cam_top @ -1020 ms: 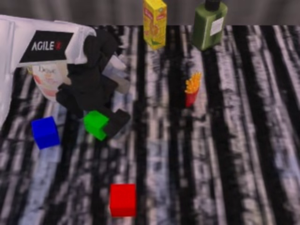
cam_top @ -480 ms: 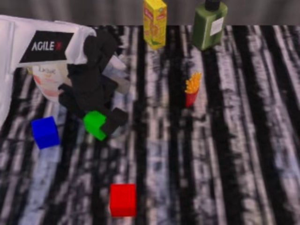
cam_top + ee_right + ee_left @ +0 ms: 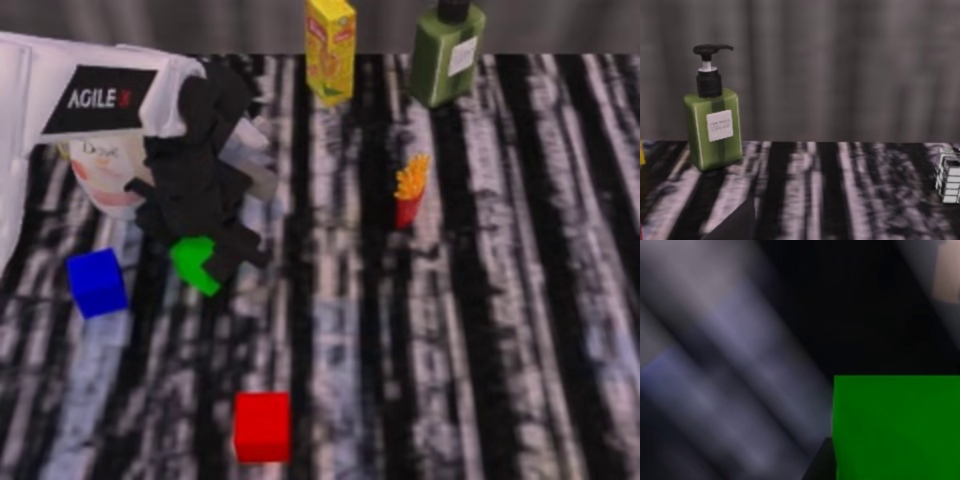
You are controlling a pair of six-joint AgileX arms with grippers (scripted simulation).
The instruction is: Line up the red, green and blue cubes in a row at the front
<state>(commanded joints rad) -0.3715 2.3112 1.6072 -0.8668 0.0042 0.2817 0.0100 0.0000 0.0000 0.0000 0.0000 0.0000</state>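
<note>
My left gripper (image 3: 203, 262) is shut on the green cube (image 3: 193, 264) at the table's left, between the back and the front. The cube fills one corner of the left wrist view as a green face (image 3: 895, 427), with one dark finger (image 3: 821, 464) against its side. The blue cube (image 3: 96, 282) rests on the table left of the gripper, apart from it. Near the front edge sits the red cube (image 3: 262, 425). My right arm is outside the top view; its wrist view shows a single dark fingertip (image 3: 737, 225) with nothing held.
At the back stand a yellow carton (image 3: 330, 50) and a green pump bottle (image 3: 447, 55). A small fries carton (image 3: 409, 192) sits right of centre. A white bottle (image 3: 105, 175) lies under my left arm. A white gridded block (image 3: 950, 177) shows in the right wrist view.
My left gripper has closed its fingers in place, nudging the green cube slightly left. The red and blue cubes have stayed where they were.
</note>
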